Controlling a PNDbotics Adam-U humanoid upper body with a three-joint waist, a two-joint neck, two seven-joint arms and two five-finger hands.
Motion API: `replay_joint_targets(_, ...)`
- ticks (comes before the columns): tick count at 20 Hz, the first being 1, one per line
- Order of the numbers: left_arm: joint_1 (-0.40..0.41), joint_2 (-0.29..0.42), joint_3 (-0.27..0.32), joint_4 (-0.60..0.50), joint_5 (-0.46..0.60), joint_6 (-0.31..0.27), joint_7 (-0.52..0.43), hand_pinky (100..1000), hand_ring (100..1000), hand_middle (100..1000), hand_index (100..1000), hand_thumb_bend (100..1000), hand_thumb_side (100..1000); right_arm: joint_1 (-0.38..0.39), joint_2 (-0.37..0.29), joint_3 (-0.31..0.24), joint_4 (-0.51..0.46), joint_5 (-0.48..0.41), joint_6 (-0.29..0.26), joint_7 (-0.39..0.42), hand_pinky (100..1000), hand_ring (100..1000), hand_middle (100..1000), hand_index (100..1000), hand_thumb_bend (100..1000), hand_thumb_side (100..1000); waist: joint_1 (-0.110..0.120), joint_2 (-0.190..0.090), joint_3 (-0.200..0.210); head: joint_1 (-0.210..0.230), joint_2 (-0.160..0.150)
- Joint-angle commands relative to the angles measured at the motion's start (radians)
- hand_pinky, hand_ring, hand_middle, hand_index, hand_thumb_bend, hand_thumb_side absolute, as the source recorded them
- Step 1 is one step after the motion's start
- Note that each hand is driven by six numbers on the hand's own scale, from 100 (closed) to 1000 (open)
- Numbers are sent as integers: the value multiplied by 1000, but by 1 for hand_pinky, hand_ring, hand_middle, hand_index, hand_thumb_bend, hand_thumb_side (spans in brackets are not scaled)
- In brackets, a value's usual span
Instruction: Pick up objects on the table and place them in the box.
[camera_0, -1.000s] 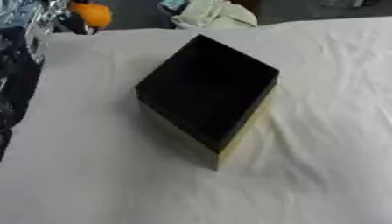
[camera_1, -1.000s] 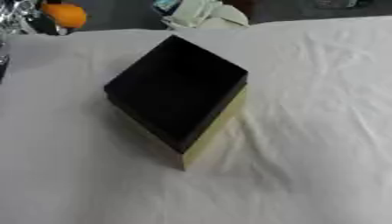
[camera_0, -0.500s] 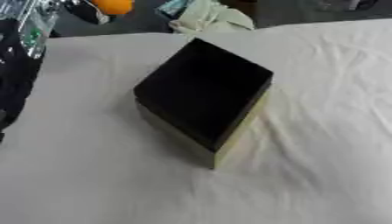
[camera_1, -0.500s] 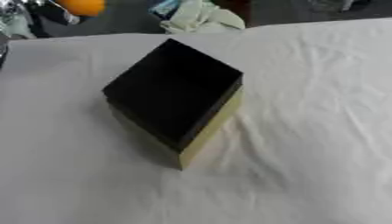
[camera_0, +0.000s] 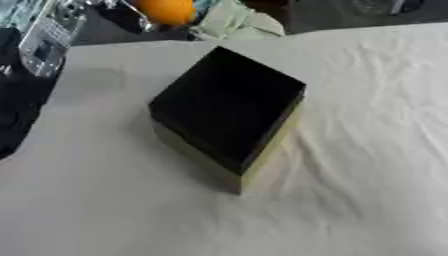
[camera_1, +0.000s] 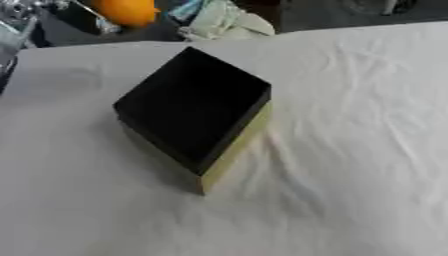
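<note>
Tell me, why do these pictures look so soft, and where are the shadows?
Left eye view: everything is blurred, the box edges smeared, its shadow falling on the white cloth toward its lower left. Right eye view: the orange object near the top edge is equally fuzzy.

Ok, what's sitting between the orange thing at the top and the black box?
Nothing stands between them. From the orange object down to the box, the right eye view shows only dark background and then bare white cloth.

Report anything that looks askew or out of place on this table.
The box sits turned cornerwise on the white cloth, not square to the table edge. The orange object is up at the far left edge by the left hand, not on the cloth. Nothing looks spilled or damaged.
</note>
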Motion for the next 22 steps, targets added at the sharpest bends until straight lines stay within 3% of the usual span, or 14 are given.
replay_joint_targets(1, -9, -21, -18, -27, -3, 0, -9, 100, 311, 451, 418, 582, 100, -15, -12, -4, -15, -8, -5, 1, 773, 749, 697, 854, 277, 1000, -5, -23, -2, -2, 6)
replay_joint_targets(9, 12, -110, -83, 24, -119, -56, -8, 108, 350, 475, 437, 569, 100, -16, -7, -2, -15, -9, -5, 2, 773, 750, 696, 854, 279, 1000, -9, -16, 0, 6, 29)
replay_joint_targets(17, 49, -162, -90, 73, -166, -84, -12, 115, 354, 483, 441, 552, 100, -14, 0, -2, -15, -9, -4, 0, 773, 750, 696, 853, 279, 1000, -15, -8, -1, 4, 30)
replay_joint_targets(22, 52, -176, -100, 75, -195, -110, -21, 170, 399, 522, 491, 566, 100, -13, 3, -3, -15, -9, -3, -1, 774, 750, 695, 853, 279, 1000, -15, -7, -3, 4, 26)
